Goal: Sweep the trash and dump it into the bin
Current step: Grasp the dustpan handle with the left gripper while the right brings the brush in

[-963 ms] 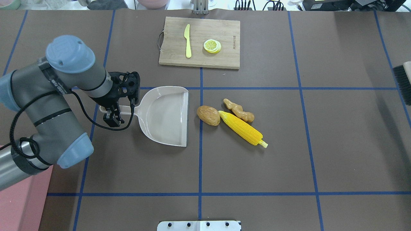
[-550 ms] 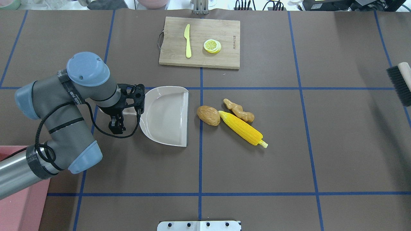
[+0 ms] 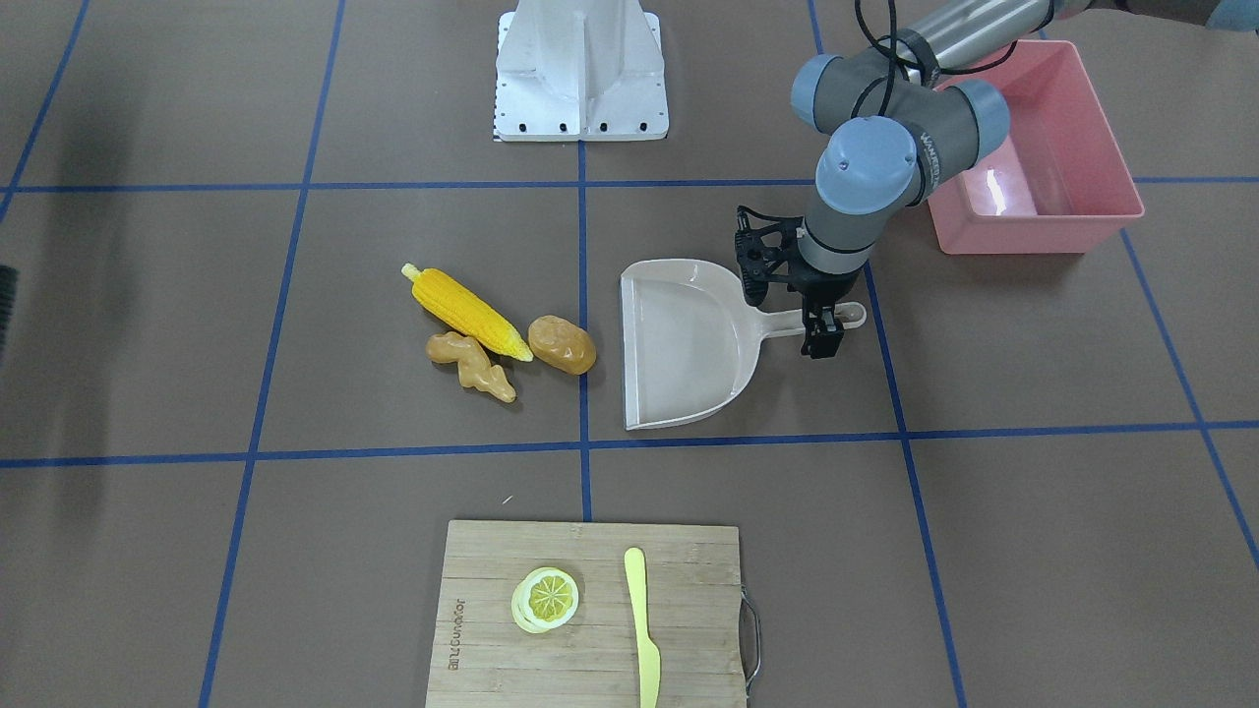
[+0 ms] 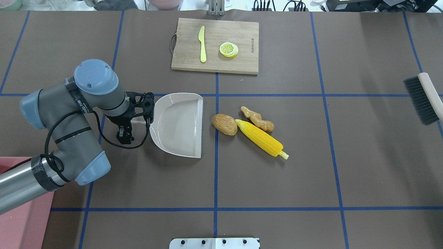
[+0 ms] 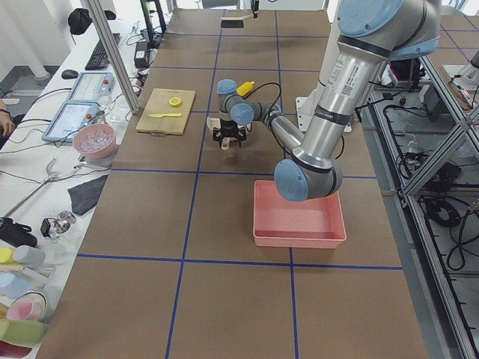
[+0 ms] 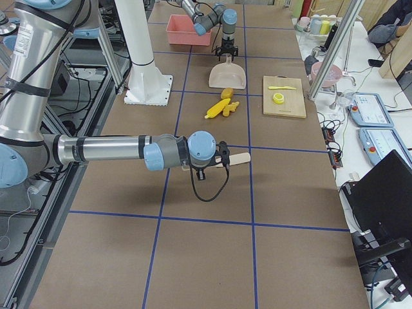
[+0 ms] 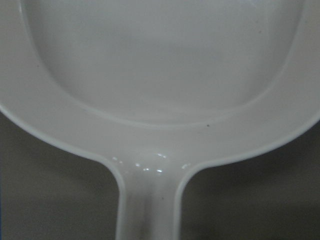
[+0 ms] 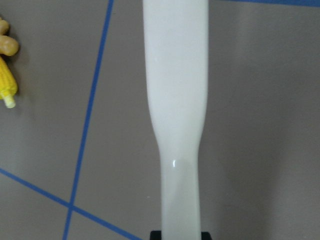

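The trash lies in a cluster right of the table's middle: a yellow corn cob, a tan ginger root and an orange-brown potato. A beige dustpan lies flat just left of the potato with its mouth toward it. My left gripper stands open astride the dustpan's handle. My right gripper is shut on the pale handle of a brush, whose dark bristles enter at the table's right edge. The pink bin sits by the robot's left side.
A wooden cutting board at the far middle carries a pale yellow knife and a lemon slice. The robot's white base plate is at the near edge. Blue tape lines grid the brown table.
My left arm came down and settled over the dustpan's handle. The brush moved further in from the right edge. Dustpan and trash stayed put.
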You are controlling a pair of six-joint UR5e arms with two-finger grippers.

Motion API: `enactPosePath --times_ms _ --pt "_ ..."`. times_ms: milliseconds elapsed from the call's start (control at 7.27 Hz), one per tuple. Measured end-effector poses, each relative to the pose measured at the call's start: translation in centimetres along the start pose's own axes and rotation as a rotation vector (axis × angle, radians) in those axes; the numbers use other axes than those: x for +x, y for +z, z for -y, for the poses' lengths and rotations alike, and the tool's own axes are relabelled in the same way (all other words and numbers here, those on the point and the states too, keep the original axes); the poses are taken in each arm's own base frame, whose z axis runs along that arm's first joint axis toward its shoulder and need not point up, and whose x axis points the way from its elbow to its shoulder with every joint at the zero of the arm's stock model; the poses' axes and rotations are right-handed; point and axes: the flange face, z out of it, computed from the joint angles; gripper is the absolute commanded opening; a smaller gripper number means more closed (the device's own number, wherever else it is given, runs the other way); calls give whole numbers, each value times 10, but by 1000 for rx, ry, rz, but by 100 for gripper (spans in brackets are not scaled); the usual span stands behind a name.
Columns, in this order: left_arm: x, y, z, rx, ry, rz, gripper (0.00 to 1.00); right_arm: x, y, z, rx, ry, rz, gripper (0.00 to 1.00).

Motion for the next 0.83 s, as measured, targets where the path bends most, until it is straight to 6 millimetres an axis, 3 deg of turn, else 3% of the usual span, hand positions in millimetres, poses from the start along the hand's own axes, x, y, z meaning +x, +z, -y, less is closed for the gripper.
enactPosePath --times_ms 138,275,550,825 --pt "-1 1 -1 5 3 3 18 -27 0 -4 -14 22 43 0" --pt "-2 2 -1 7 3 4 5 -59 5 -3 -34 49 68 0" --pt "-3 0 -2 10 0 3 0 -114 34 4 -67 90 71 0" --pt "-10 -9 -5 18 -17 1 0 -170 88 32 -80 103 51 0"
